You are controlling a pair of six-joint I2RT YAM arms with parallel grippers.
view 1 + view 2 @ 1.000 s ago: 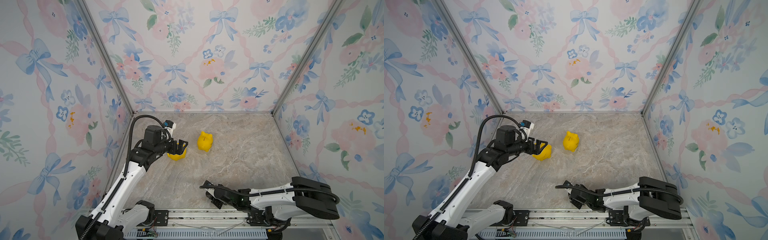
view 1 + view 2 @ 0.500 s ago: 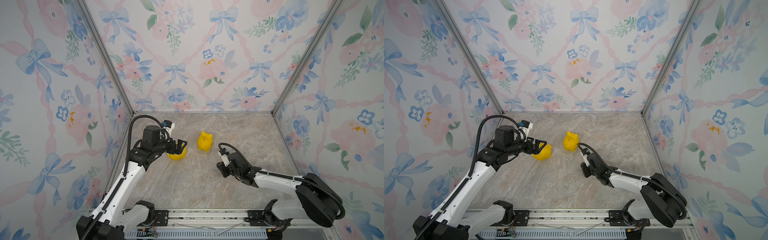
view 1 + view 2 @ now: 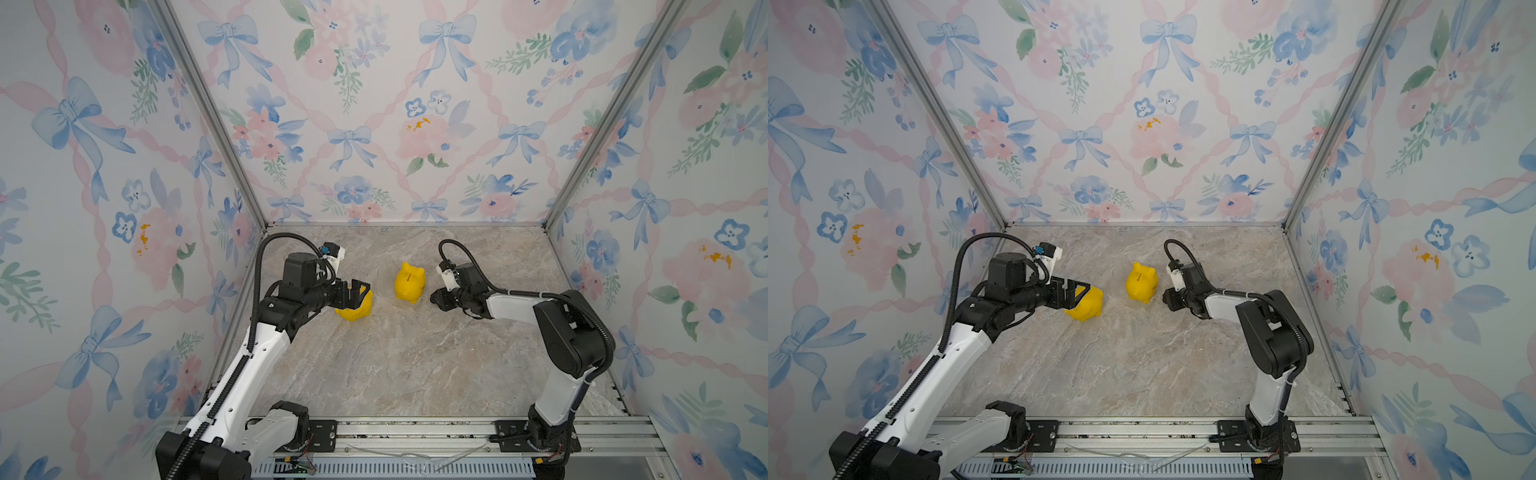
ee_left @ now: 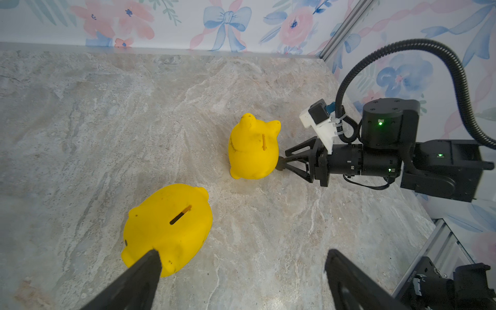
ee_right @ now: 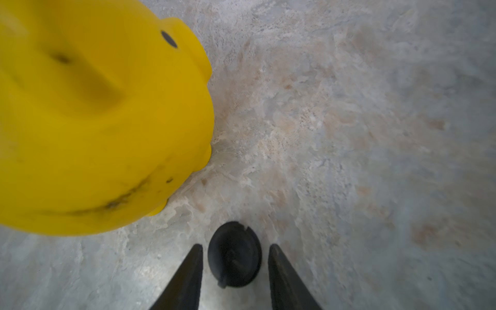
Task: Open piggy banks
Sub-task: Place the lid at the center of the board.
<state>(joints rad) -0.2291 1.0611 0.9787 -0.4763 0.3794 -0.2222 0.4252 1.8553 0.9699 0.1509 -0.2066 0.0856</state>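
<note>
1. Right gripper (image 5: 234, 245) sits low at the table (image 3: 395, 365), jaws slightly apart either side of a black plug (image 5: 234, 255), not pinching it. The arm is bent, elbow raised, just beside the right pig (image 3: 409, 282).
2. Left gripper (image 4: 243, 252) gapes wide, empty, over the left pig (image 4: 167, 225), elbow raised.
3. Looks like one plug is out; next, the left jaws must close on their pig and bare its belly.
</note>
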